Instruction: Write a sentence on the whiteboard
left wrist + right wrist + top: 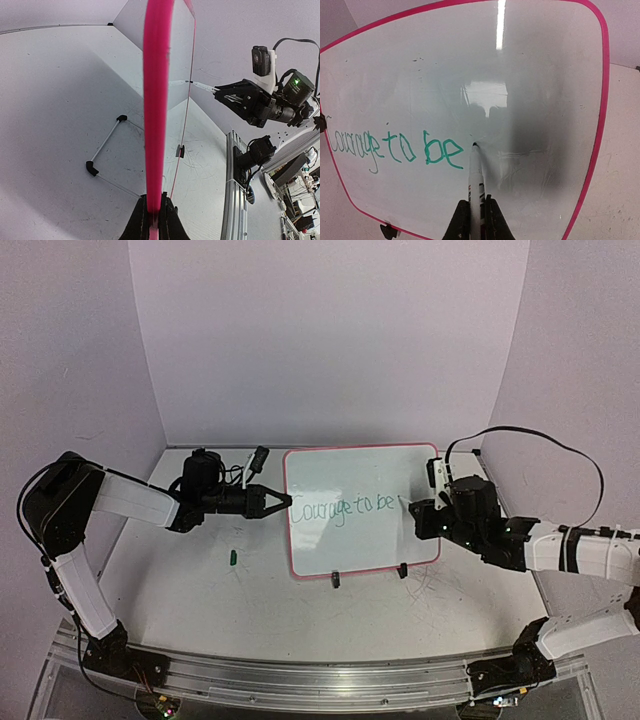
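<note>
The whiteboard (350, 475), white with a pink-red frame, stands nearly upright mid-table. Green handwriting on it, the sentence (345, 508), reads "Courage to be". My left gripper (287, 500) is shut on the board's left frame edge. In the left wrist view that pink edge (156, 100) runs up from between the jaws of the left gripper (154, 197). My right gripper (476, 201) is shut on a white marker (476, 175). The marker's tip rests on the whiteboard (530, 75) just right of the "e" in the sentence (395, 147). The right gripper (415, 515) is at the board's right side.
A small green cap (232, 558) lies on the table left of the board. Two black clips (335, 580) (402, 571) sit along the board's lower edge. A thin wire stand (107, 145) sits behind it. An aluminium rail (300, 675) runs along the near edge. Lilac walls enclose the table.
</note>
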`<control>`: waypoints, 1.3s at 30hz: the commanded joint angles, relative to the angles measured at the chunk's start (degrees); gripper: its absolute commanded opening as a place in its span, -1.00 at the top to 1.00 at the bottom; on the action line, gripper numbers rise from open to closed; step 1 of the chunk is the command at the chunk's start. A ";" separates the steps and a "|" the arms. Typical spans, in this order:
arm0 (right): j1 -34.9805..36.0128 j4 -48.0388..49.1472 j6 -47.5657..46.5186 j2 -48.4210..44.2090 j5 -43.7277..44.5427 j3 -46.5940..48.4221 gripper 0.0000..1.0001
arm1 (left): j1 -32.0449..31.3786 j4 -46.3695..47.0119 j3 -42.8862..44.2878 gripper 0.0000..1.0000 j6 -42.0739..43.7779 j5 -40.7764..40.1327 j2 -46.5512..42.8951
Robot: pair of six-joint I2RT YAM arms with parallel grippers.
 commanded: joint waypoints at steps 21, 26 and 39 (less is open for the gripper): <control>-0.24 -2.35 3.04 -0.88 -1.16 -1.32 1.00 | -0.44 -0.67 1.28 1.00 1.27 -2.00 0.68; -0.23 -2.89 3.43 -1.21 -1.35 -1.71 1.00 | -0.45 -0.66 1.27 1.00 1.27 -2.04 0.74; -0.22 -4.13 4.48 -2.60 3.02 -1.77 1.00 | -0.44 -0.63 1.33 1.00 1.17 -1.98 0.70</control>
